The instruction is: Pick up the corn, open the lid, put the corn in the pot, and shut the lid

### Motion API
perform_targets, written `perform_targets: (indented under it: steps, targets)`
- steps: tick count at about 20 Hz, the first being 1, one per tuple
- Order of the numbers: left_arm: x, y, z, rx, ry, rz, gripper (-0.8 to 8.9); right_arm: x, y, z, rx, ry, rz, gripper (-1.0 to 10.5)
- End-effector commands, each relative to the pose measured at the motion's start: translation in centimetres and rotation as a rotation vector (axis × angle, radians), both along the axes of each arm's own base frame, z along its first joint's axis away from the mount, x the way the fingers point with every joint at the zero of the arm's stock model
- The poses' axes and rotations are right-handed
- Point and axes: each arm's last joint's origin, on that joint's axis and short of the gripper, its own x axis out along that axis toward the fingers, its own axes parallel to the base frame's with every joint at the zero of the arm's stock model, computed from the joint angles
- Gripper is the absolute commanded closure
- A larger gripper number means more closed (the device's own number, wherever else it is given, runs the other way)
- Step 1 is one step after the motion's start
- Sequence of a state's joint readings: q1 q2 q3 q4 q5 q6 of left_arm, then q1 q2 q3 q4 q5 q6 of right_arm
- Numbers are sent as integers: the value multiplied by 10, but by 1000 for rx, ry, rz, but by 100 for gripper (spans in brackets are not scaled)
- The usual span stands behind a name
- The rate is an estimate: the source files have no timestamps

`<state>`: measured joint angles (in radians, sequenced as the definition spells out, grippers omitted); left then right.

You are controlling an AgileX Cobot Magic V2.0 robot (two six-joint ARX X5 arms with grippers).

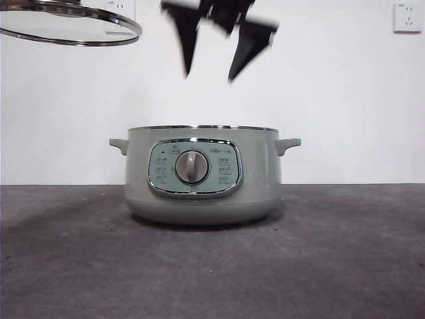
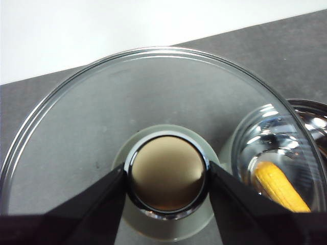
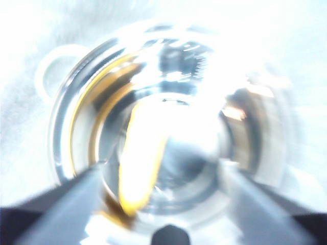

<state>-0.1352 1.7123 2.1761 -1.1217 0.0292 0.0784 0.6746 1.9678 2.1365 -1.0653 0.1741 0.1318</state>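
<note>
Front view: sits low, about level with the table (image 1: 345,266), facing the pot (image 1: 202,176) head-on and close, white wall behind.
Left wrist view: looks steeply down through the lid (image 2: 102,138), very near its knob (image 2: 167,173), between the left gripper (image 2: 167,191) jaws.
Right wrist view: looks straight down into the pot (image 3: 153,127) from close above; blurred and overexposed.
Shared: all three show the pot; both wrist views see the corn (image 2: 278,186) inside; front and left wrist views share the lid (image 1: 70,23).

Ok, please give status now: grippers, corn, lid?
Left gripper shut on lid knob, held high beside pot. Right gripper open above pot. Corn inside. Nothing blocking.
</note>
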Motion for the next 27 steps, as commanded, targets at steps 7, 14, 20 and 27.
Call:
perform_targets:
  steps: [7, 14, 20, 27]
  targets:
    - [7, -59, -10, -7, -3, -169, 822, -90, -76, 87, -44, -83, -75, 950]
    - [39, -121, -53, 11, 53, -294, 822, -145, -120, 104, -10, -113, -84, 950]
    - [62, -162, -90, 21, 62, -361, 822, -196, -160, 53, -3, -27, -158, 950]
    - [70, -179, -119, 68, 136, -365, 822, -250, -204, 3, 136, -53, -260, 950]
